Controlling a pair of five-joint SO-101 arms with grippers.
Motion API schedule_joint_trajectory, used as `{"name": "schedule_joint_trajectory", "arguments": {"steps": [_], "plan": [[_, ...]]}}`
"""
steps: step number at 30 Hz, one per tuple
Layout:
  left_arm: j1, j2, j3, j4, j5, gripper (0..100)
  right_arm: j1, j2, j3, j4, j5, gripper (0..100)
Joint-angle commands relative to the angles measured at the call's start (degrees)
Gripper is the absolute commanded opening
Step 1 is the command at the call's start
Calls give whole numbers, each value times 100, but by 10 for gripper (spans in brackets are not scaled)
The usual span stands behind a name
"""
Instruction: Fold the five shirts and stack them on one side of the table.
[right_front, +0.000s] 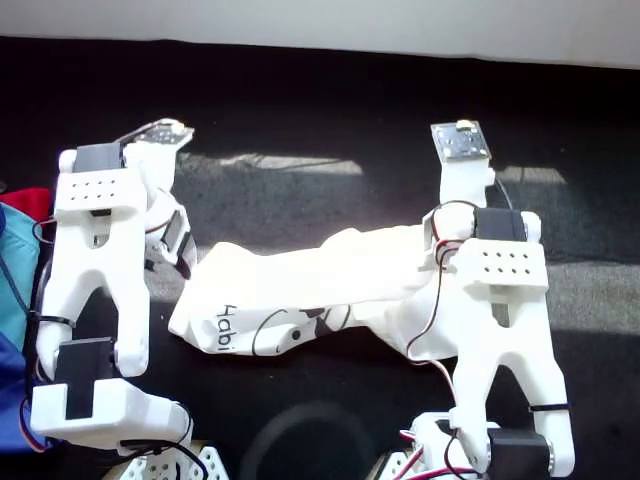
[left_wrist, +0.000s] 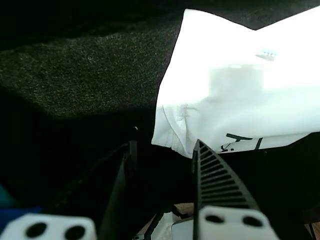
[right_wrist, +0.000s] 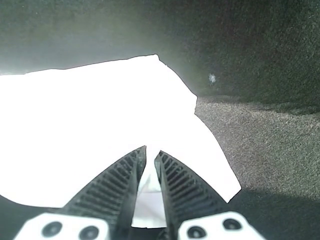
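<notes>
A white shirt (right_front: 300, 290) with black print lies crumpled across the middle of the black table (right_front: 300, 100). My left gripper (right_front: 183, 250) sits at the shirt's left end. In the left wrist view it (left_wrist: 165, 150) is open, and the shirt's (left_wrist: 240, 85) folded edge lies just past the fingertips, close to one finger (left_wrist: 202, 155). My right gripper (right_front: 440, 248) is at the shirt's right end. In the right wrist view it (right_wrist: 150, 152) is shut on a pinch of the white shirt (right_wrist: 90, 130), with fabric showing between the two fingers.
At the table's left edge lie coloured garments: a red one (right_front: 30, 200), a teal one (right_front: 15, 260) and a blue one (right_front: 8, 370). Bright sunlight bands cross the cloth behind the arms. Both arm bases stand at the near edge.
</notes>
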Motion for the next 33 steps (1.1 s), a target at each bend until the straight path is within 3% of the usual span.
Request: {"name": "schedule_joint_trajectory", "arguments": {"steps": [1,10,19,33], "plan": [[145,391,-558,-369,466,191,-22,-233,-4,-84,18,5],[743,2404,-1640,-703,1222,190,-22,-233,-4,-75,18,5],[1086,3503,-2897,-88,1873,191,-22,-233,13,-75,18,5],[1086,4796,-3934,-53,1908,178,-22,-233,286,-119,18,5]]}}
